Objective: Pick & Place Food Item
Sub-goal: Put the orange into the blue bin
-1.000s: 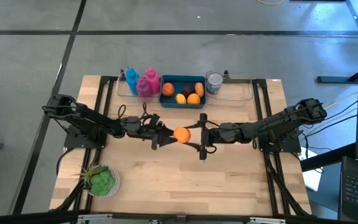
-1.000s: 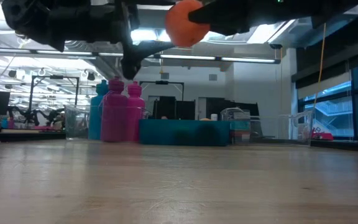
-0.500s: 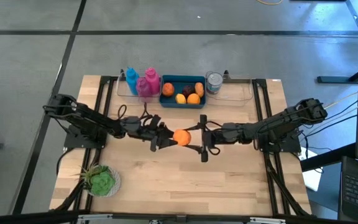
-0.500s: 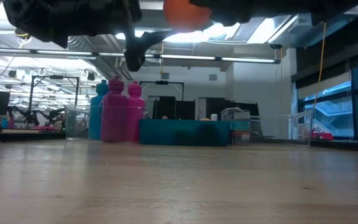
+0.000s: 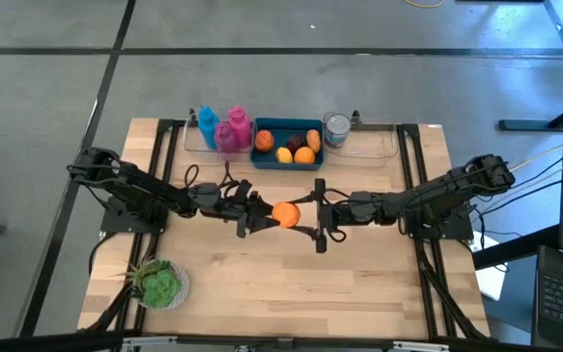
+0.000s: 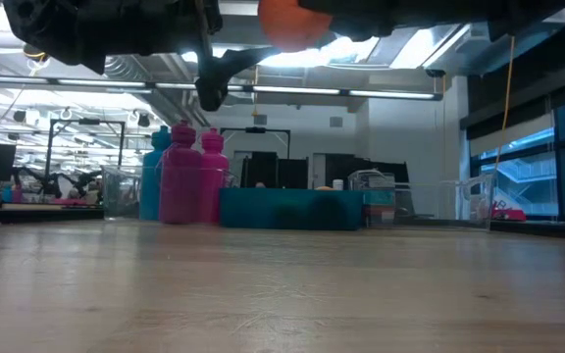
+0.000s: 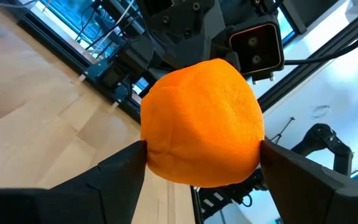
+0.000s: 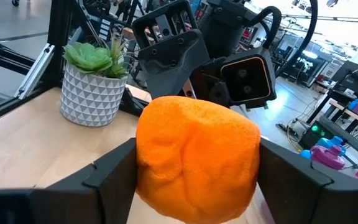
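Note:
An orange (image 5: 284,213) hangs above the middle of the wooden table (image 5: 360,293), between my two grippers. My left gripper (image 5: 270,215) reaches it from the table's left and my right gripper (image 5: 303,217) from the right. Both lie about level but only the right one is shut on the orange. In the low view the orange (image 6: 292,20) shows at the top edge, high above the tabletop. Each wrist view shows the orange (image 7: 201,121) (image 8: 194,158) filling the gap between that arm's fingers, with the other arm's wrist behind it. My left gripper has the orange between its two part-open fingers, which lie on opposite sides of it (image 7: 151,149). The fingers (image 7: 120,171) come level from the table's left. The orange is lifted clear of the table. My right gripper pinches the same orange on two opposite sides (image 8: 143,155) between its two fingers (image 8: 114,171). It comes level from the table's right, facing the left gripper. The orange hangs clear of the table in my right gripper's hold.
At the far edge stand a blue bin (image 5: 286,144) with several fruits, two pink bottles (image 5: 233,129), a blue bottle (image 5: 207,125), a can (image 5: 337,129) and a clear tray (image 5: 379,145). A potted succulent (image 5: 159,284) sits near the front left corner.
In the low view the orange and the fingers around it have gone slightly up. My right gripper keeps its hold; my left is still part open.

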